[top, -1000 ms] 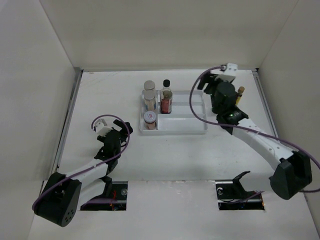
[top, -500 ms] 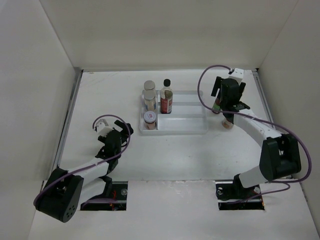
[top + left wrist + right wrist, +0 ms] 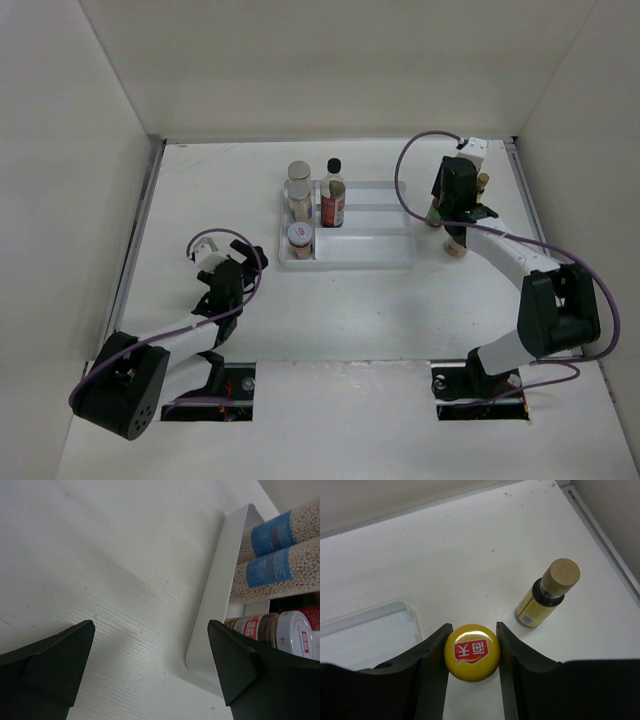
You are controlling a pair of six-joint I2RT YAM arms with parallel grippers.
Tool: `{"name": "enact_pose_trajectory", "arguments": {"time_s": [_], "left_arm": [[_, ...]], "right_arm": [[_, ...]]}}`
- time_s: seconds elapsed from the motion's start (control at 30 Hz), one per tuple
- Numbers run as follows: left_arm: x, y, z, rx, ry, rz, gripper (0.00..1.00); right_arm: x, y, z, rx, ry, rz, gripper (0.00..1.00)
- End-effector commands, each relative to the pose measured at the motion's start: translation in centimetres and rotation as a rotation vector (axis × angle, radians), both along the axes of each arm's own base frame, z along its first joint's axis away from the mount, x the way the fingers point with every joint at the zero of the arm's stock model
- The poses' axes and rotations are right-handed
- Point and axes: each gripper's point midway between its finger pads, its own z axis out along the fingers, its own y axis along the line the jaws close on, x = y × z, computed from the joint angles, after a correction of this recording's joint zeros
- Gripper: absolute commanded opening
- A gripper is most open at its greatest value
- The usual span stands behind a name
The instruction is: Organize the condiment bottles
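Observation:
In the right wrist view my right gripper is shut on a yellow-capped bottle, both fingers pressed against its cap. A small bottle with a tan cap and yellow label stands on the table just beyond it. From above, the right gripper is right of the white tray, and a short jar stands near it. Inside the tray's left part stand two silver-lidded jars, a jar with a red-white lid and a black-capped bottle. My left gripper is open over bare table, left of the tray.
The tray's near left corner lies just ahead of the left fingers, with blue-labelled jars behind its wall. The table's raised right edge runs close to the tan-capped bottle. White walls close in the table at the back and on both sides.
My right gripper has swung right, from the tray's right end to the yellow-capped bottle, and closed on its cap. The left arm has barely moved.

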Motion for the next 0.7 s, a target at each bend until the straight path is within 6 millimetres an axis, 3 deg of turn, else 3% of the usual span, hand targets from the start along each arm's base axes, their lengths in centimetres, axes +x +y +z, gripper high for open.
{"name": "enact_pose_trajectory", "arguments": {"time_s": [0.0, 0.13, 0.33, 0.5, 0.67], "left_arm": [[0.9, -0.3, 1.6, -0.036, -0.059, 0.0, 1.0], [0.9, -0.4, 1.9, -0.043, -0.072, -0.003, 1.0], [0.9, -0.4, 2.1, -0.05, -0.083, -0.007, 1.0], [0.9, -0.5, 2.1, -0.053, -0.083, -0.015, 1.0], [0.8, -0.5, 2.0, -0.052, -0.08, -0.015, 1.0]], "right_arm": [[-0.8, 1.7, 11.9, 0.034, -0.33, 0.012, 0.25], [-1.8, 7.3, 13.7, 0.077, -0.368, 0.154, 0.25], [-1.1, 14.6, 12.7, 0.146, -0.36, 0.31, 0.25], [0.0, 18.1, 12.3, 0.179, -0.367, 0.368, 0.26], [0.5, 20.0, 12.0, 0.189, -0.371, 0.393, 0.26]]}}
